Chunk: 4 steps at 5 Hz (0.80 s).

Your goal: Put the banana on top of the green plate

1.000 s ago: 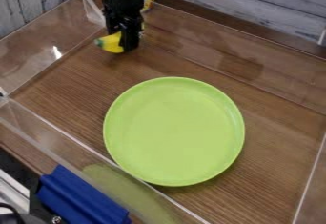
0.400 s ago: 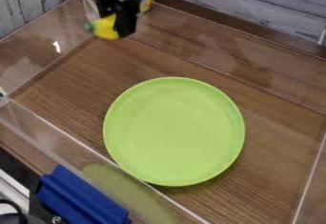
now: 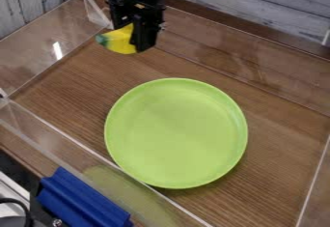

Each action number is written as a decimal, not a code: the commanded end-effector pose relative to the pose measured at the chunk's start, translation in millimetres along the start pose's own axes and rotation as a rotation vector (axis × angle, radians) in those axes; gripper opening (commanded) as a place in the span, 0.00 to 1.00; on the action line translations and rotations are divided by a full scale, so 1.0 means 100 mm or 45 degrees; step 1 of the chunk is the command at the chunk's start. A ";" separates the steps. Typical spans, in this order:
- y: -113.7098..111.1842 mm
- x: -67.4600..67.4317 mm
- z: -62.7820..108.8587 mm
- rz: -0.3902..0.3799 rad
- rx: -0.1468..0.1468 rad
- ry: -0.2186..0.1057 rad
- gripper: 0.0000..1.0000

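The banana [image 3: 119, 42], small and yellow with a greenish tip pointing left, hangs above the wooden table at the back left, pinched by my black gripper [image 3: 134, 40], which comes down from the top edge and is shut on it. The green plate [image 3: 176, 132], large, round and lime-coloured, lies flat in the middle of the table with nothing on it. The banana is up and to the left of the plate's far rim, apart from it.
Clear plastic walls [image 3: 39, 47] ring the wooden table. A blue object [image 3: 80, 204] lies outside the near wall at the bottom left. A yellow item sits behind the gripper at the back, mostly hidden.
The gripper has lifted the banana off the table, then moved right and slightly nearer, toward the plate. The plate has stayed where it was.
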<state>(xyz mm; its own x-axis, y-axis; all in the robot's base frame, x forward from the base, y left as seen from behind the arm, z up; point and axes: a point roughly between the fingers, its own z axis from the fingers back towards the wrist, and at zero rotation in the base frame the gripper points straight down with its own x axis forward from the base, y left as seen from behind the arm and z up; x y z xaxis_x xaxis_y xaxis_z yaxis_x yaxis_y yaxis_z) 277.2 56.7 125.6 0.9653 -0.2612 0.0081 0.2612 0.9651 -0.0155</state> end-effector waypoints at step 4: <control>-0.66 -0.26 0.06 0.045 -0.013 -0.047 0.00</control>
<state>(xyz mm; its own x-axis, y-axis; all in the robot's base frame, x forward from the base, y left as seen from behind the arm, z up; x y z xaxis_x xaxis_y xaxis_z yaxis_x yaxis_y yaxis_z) 233.3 -0.1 123.6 0.9740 -0.2265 0.0059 0.2266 0.9734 -0.0343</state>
